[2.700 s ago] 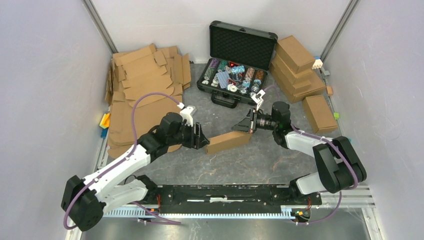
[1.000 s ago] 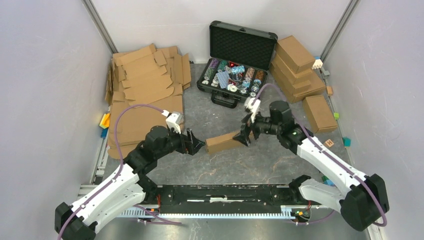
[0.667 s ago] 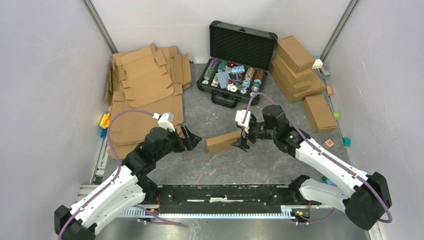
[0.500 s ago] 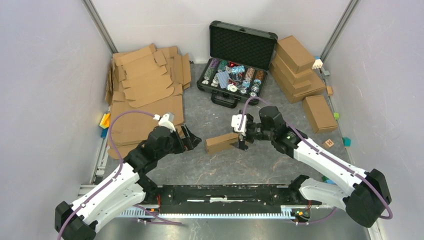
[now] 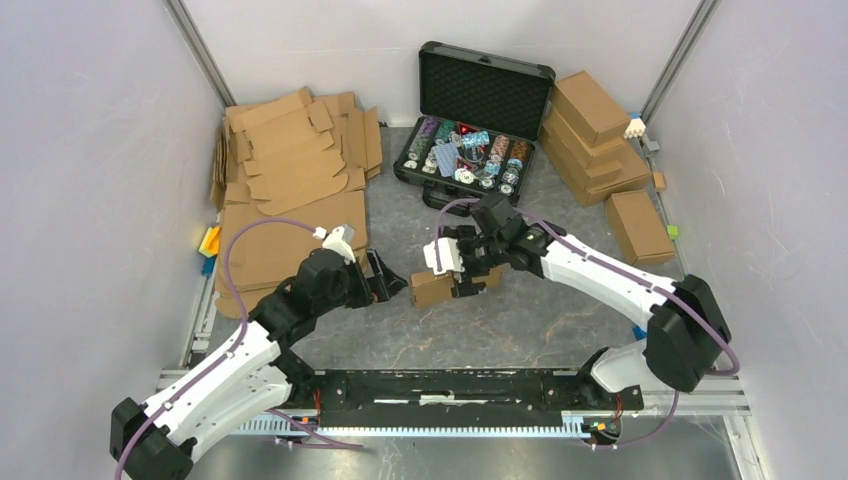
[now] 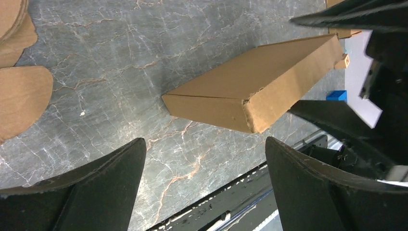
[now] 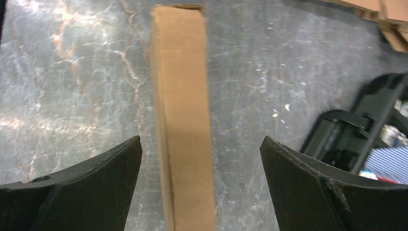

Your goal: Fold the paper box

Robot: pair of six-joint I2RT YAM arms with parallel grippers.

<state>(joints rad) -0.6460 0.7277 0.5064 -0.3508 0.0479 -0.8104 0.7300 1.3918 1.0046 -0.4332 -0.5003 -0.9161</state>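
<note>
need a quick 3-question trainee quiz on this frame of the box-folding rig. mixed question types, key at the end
1. True or false: the paper box is a flat, unfolded blank.
2. In the top view, where do the flat cardboard blanks lie? A) left side B) far right C) near edge, by the arm bases
3. Fill in: the right jaws straddle the paper box and, like the left jaws, are ___.
Key: 1 false, it is folded shut. 2 A. 3 open.
</note>
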